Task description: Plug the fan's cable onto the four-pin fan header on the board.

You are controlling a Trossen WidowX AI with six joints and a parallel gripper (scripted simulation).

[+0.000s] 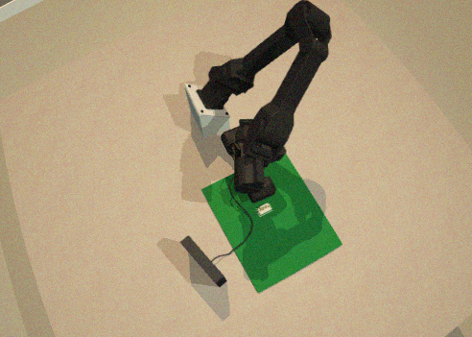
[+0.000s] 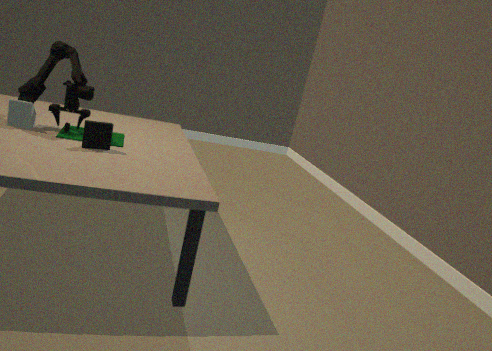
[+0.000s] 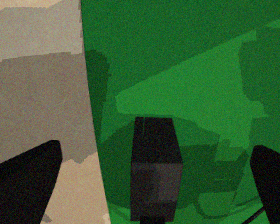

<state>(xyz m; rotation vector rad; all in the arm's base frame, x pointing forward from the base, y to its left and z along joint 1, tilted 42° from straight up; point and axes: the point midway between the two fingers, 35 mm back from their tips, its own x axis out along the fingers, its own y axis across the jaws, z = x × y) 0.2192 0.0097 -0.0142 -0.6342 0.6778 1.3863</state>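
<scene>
The fan's black plug stands on the green board near its edge, with its cable at its lower end in the wrist view. The arm hides the plug in the top view. My gripper is open and empty. Its fingers stand wide apart on either side of the plug, with gaps on both sides; their exact height over the board is unclear. The white four-pin header is on the board beside the hand and is out of the wrist view.
The dark square fan stands upright off the board's edge, and the cable curves from it across the board. The pale block under the arm's base stands behind the board. The table's edge shows in the exterior view.
</scene>
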